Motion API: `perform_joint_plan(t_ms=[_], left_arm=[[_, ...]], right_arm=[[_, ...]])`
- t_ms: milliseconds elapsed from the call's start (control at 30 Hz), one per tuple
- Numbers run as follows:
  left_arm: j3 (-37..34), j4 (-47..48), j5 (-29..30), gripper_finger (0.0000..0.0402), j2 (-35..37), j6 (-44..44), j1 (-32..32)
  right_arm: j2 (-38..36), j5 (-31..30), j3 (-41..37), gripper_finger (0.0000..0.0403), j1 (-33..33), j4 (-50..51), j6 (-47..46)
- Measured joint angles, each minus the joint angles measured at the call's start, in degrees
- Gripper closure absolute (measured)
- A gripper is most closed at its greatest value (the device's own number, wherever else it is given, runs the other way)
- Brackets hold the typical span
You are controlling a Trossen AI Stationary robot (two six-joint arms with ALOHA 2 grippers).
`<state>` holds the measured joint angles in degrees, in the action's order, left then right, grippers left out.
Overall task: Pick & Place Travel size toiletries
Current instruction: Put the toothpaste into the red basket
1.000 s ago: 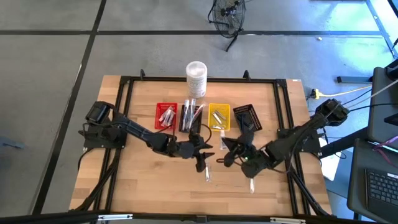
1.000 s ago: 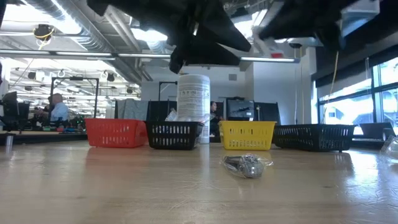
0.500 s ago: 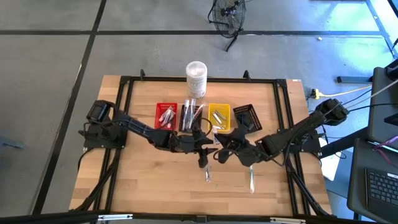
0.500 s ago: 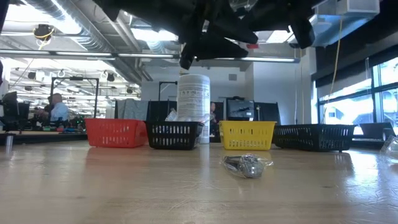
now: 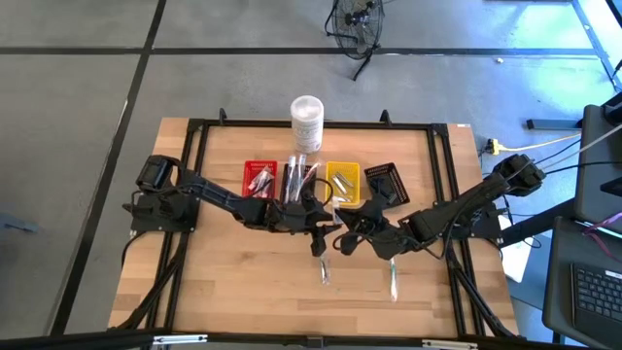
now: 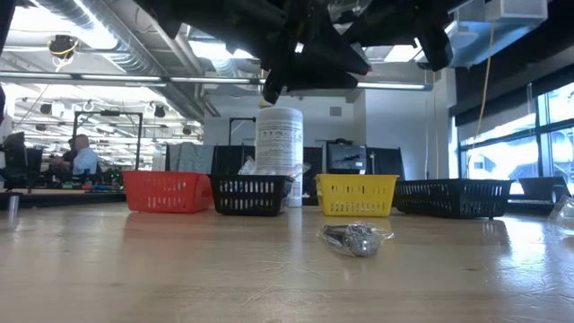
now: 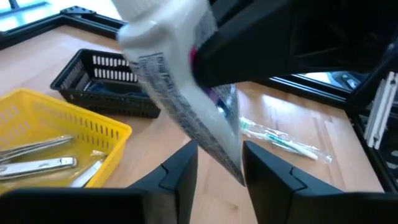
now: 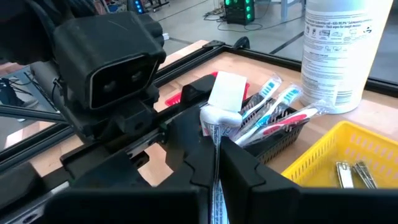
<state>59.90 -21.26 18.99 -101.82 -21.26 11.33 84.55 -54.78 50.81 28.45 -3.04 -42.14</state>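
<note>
Right gripper [image 8: 214, 163] clamped on the crimped tail of a small white tube [image 8: 222, 99], held in the air mid-table just short of the yellow basket [image 8: 283, 134]; left gripper [image 7: 219, 163] stands apart around the same tube [image 7: 180, 87]. Tube looks light, soft-walled, slick. Judgement: best gripped across the flat crimp or near the cap, lightly.

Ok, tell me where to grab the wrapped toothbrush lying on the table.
Take the wrapped toothbrush at mid-handle, straight from above, fingers closing across its narrow width. It lies flat on the table, long and slim, apart from the other pieces.
</note>
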Motion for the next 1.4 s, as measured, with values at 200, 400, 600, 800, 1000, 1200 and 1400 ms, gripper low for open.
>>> perform_joint_plan(t_ms=[200,400,600,800,1000,1200,1400], left_arm=[[0.0,-0.02,-0.25,0.0323,0.0,1.49,0.0],[0.0,0.04,-0.27,0.0357,0.0,1.49,0.0],[0.0,0.07,-0.27,0.0387,-0.02,1.49,0.0],[0.0,0.2,-0.26,0.0396,-0.02,2.61,0.0],[0.0,0.86,-0.5,0.0397,-0.02,3.0,0.04],[0.02,2.75,-0.28,0.0398,-0.04,3.07,-0.28],[0.07,8.26,-0.64,0.0398,0.42,3.36,-1.48]], right_arm=[[0.0,-0.02,0.0,0.0383,-0.04,-0.01,0.65],[0.0,0.12,0.0,0.0383,-0.02,-0.07,0.67],[0.0,0.21,0.0,0.0383,-0.02,-0.09,0.67],[0.0,0.58,0.0,0.0383,-0.02,-0.03,0.8],[0.0,2.7,0.0,0.0381,-0.07,0.48,1.06],[0.0,3.65,0.02,0.033,-0.02,2.19,1.77],[0.02,3.8,0.02,0.0252,0.0,4.47,3.65]])
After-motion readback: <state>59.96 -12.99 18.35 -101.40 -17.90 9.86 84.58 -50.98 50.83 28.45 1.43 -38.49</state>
